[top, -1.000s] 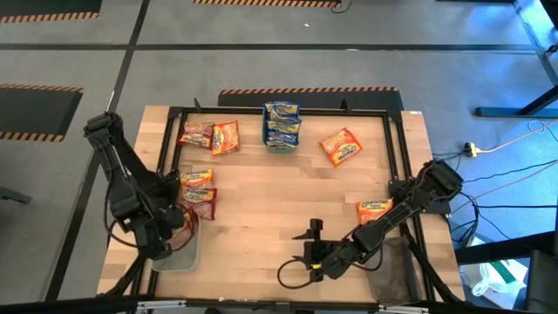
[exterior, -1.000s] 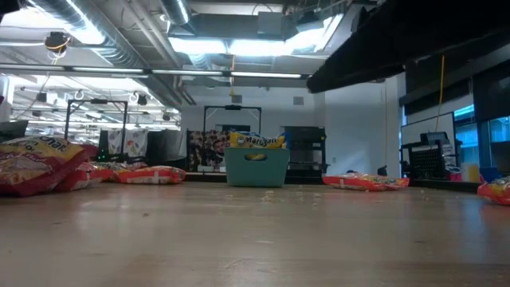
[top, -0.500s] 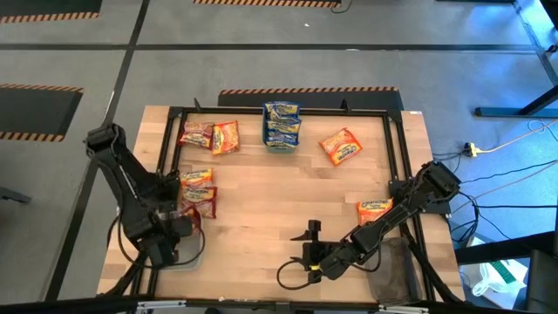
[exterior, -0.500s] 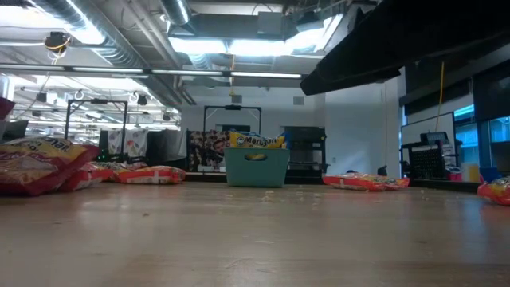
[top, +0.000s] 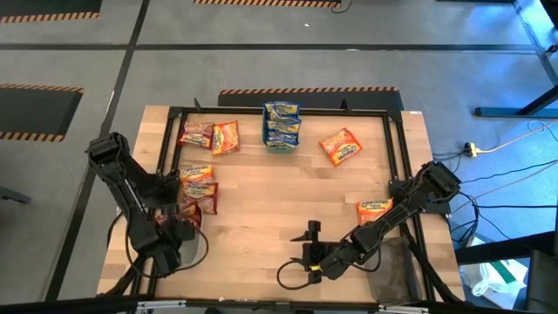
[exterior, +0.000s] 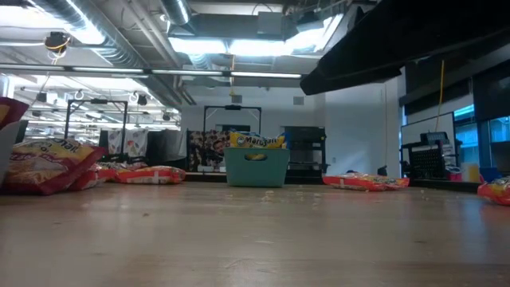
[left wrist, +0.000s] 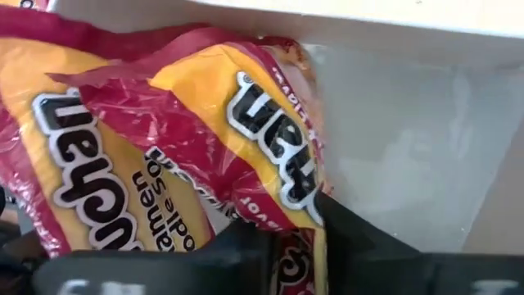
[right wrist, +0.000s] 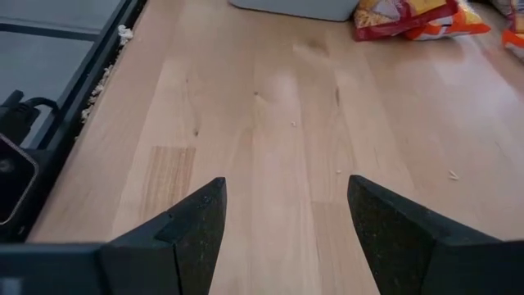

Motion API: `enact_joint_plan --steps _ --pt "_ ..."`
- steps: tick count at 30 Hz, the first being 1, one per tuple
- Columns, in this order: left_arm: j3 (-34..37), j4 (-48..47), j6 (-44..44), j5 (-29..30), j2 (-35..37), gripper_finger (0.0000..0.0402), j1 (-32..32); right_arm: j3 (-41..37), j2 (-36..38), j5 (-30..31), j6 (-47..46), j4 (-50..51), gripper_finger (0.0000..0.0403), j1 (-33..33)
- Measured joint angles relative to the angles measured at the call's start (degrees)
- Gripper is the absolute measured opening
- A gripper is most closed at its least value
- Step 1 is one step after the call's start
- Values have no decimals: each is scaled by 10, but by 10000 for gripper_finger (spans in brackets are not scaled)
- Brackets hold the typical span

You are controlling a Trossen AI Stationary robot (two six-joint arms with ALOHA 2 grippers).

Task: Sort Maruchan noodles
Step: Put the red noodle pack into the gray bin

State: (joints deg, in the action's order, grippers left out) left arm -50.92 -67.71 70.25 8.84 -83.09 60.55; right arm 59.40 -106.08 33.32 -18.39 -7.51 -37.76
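Left gripper (left wrist: 278,238) now over pale grey plastic tray (left wrist: 409,139) at bench's front-left corner, jaws just starting to loosen on red-and-yellow crinkly Maruchan packet (left wrist: 180,139), so drop looks imminent. Right gripper (right wrist: 282,233) idles wide, empty, front-centre.

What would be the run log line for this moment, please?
left gripper: over grey tray, red-pink packet between fingers | right gripper: open, empty, above bare table
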Motion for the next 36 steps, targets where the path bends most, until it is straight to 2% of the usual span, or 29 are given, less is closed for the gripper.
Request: enact_joint_plan --steps 4,8,10,16,20,24,27,32,36 --pt "0 -12 27 -7 3 112 -1 0 0 -8 -5 0 243 0" --pt "0 -17 26 -51 5 144 -9 0 0 -14 -11 -1 243 0" --pt "0 -18 18 -71 6 149 -16 0 0 -16 -12 -1 243 0" --pt "0 -28 16 -68 30 151 -36 0 0 -19 -13 -1 243 0" --pt "-1 -30 16 -68 65 151 -50 0 0 -19 -13 -1 243 0" --pt "-33 -63 17 -60 111 151 -66 0 0 -22 -13 -1 243 0" --pt "-68 -72 21 -18 146 151 -80 0 0 -25 -13 -1 243 0" --pt "-111 -58 21 103 194 151 -97 0 0 -25 -13 -5 244 0" --pt "-119 -25 1 185 215 151 -111 0 0 -25 -8 -30 244 0"
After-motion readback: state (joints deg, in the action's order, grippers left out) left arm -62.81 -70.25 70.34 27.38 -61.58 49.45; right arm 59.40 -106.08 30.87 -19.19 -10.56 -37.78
